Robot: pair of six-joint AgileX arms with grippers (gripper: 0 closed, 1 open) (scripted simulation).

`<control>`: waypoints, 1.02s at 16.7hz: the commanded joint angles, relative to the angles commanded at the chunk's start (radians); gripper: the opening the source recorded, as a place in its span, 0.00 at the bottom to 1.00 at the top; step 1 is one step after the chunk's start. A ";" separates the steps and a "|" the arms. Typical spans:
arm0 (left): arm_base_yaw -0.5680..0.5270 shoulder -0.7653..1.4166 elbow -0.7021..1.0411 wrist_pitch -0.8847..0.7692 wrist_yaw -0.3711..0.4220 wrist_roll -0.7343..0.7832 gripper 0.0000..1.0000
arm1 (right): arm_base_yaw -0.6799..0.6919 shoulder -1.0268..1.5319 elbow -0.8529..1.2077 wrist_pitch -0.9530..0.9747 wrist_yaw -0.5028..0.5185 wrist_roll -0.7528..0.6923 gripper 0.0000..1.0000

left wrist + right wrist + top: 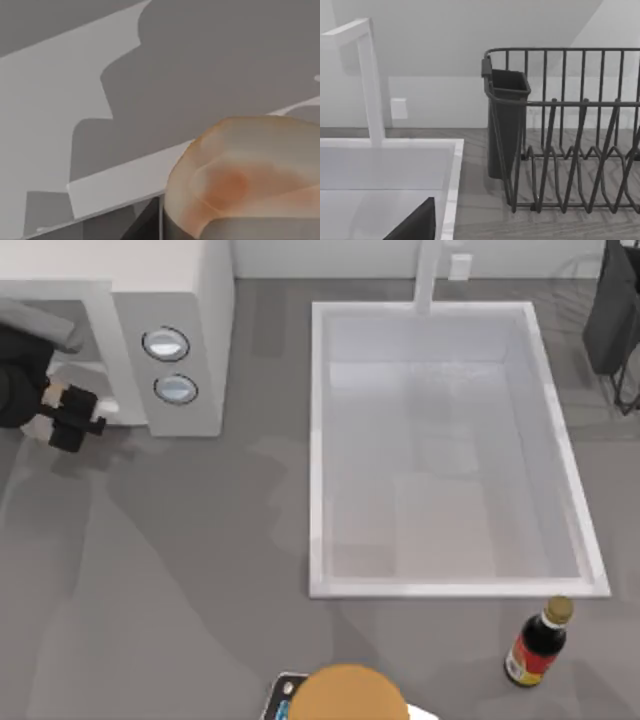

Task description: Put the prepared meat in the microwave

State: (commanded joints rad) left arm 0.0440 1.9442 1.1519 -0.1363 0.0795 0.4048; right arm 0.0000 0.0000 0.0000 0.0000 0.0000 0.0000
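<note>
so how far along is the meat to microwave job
Done, it seems: the prepared meat is picked up; the left wrist view shows it close against the camera. In hand: the left gripper sits at the microwave opening. Left: setting the meat inside and letting go. The right arm is parked near the dish rack.

Grey counter (160, 570) w/ faint darker patches. White sink (320, 440) sunk in at centre-right, pale basin inside. White tap (430, 275) upright at its far rim, small white wall plate (460, 265) just beside it. Plain white wall (470, 30) behind. Dark wire rack (580, 150) on counter at far right, dark cup (507, 120) hung on its end nearest sink. Soft, even light; blurred shadows.
</note>
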 joint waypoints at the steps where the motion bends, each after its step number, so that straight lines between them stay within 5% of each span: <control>1: 0.017 0.020 -0.024 0.110 0.006 -0.032 0.00 | 0.000 0.000 0.000 0.000 0.000 0.000 1.00; 9: 0.088 0.138 -0.226 0.845 0.063 -0.267 0.00 | 0.000 0.000 0.000 0.000 0.000 0.000 1.00; 17: 0.091 0.160 -0.270 1.004 0.085 -0.336 0.00 | 0.000 0.000 0.000 0.000 0.000 0.000 1.00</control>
State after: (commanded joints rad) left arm 0.1349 2.1046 0.8817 0.8676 0.1643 0.0692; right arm 0.0000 0.0000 0.0000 0.0000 0.0000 0.0000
